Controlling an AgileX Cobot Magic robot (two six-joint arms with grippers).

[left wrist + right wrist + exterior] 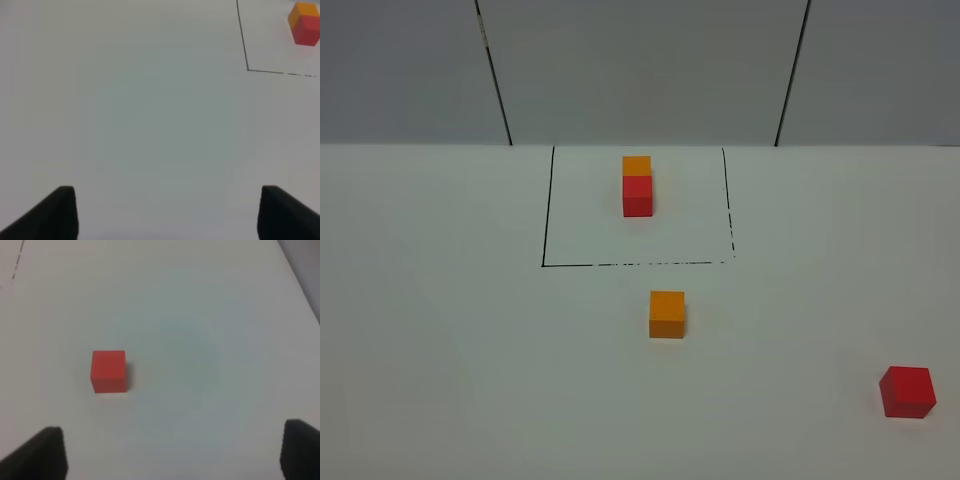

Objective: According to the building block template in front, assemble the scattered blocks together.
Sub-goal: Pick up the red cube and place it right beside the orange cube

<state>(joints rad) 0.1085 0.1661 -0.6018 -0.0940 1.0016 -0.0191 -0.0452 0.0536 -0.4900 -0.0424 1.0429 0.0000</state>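
The template (pixel 637 185) is an orange cube joined to a red cube inside a thin black outline (pixel 548 210) at the table's back middle; it also shows in the left wrist view (pixel 304 23). The loose orange cube (pixel 667 314) sits just in front of the outline. The loose red cube (pixel 907 391) sits at the front right and shows in the right wrist view (pixel 108 371). My left gripper (pixel 165 212) is open over bare table. My right gripper (pixel 170 455) is open, short of the red cube. Neither gripper shows in the exterior high view.
The white table (pixel 470 350) ends at a grey panelled wall (pixel 640 70) at the back. The table's right edge (pixel 300 275) shows in the right wrist view.
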